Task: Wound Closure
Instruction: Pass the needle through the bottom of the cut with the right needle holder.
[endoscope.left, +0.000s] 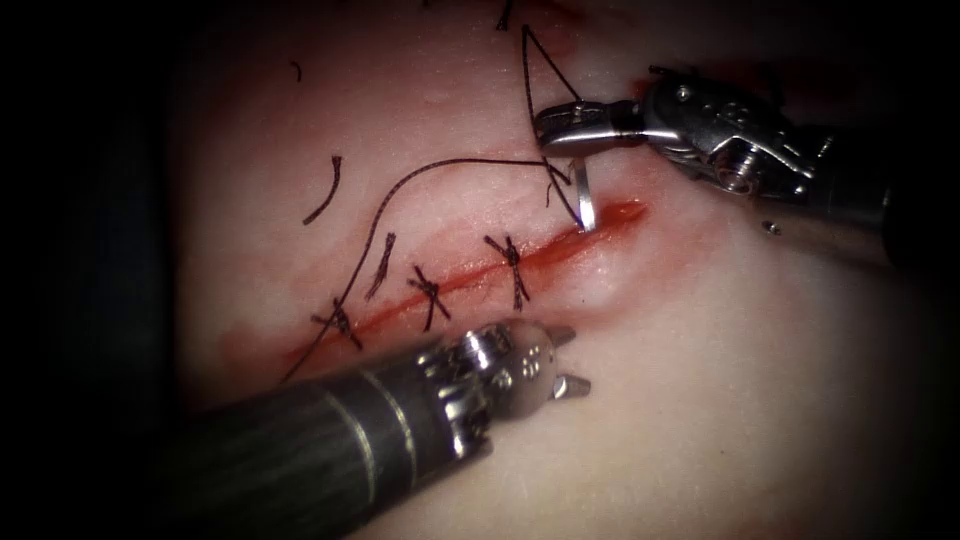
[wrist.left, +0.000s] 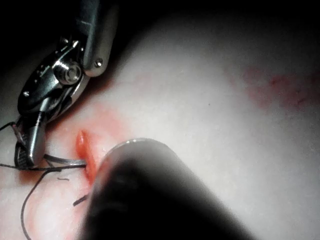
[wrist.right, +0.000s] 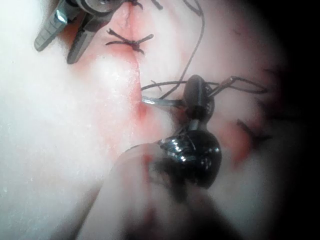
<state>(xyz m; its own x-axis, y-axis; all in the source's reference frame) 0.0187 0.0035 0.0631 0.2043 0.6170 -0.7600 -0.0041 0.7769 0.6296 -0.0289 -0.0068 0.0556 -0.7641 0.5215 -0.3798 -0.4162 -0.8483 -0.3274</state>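
The tissue (endoscope.left: 700, 400) has a slanted red cut (endoscope.left: 470, 280) closed by three dark stitches (endoscope.left: 430, 296). My right tool (endoscope.left: 562, 130) is on the cut's left side near its upper end, jaws shut on the curved needle (endoscope.left: 583, 198) near its back end. The needle's tip meets the cut's left edge at that open end; how deep it sits is hidden. Dark thread (endoscope.left: 420, 172) trails from the needle toward the stitches. My left tool (endoscope.left: 570, 360) hovers on the cut's right side, jaws open and holding nothing. The needle (wrist.left: 65, 161) (wrist.right: 160, 102) reaches from the right tool (wrist.left: 27, 150) (wrist.right: 195, 95) to the cut.
Cut ends of thread (endoscope.left: 325, 190) lie on the tissue left of the stitches. Red fluid stains the skin along the cut. The left tool's shaft (endoscope.left: 330, 450) crosses the lower left. The left tool (wrist.right: 64, 35) is by a stitch (wrist.right: 127, 42).
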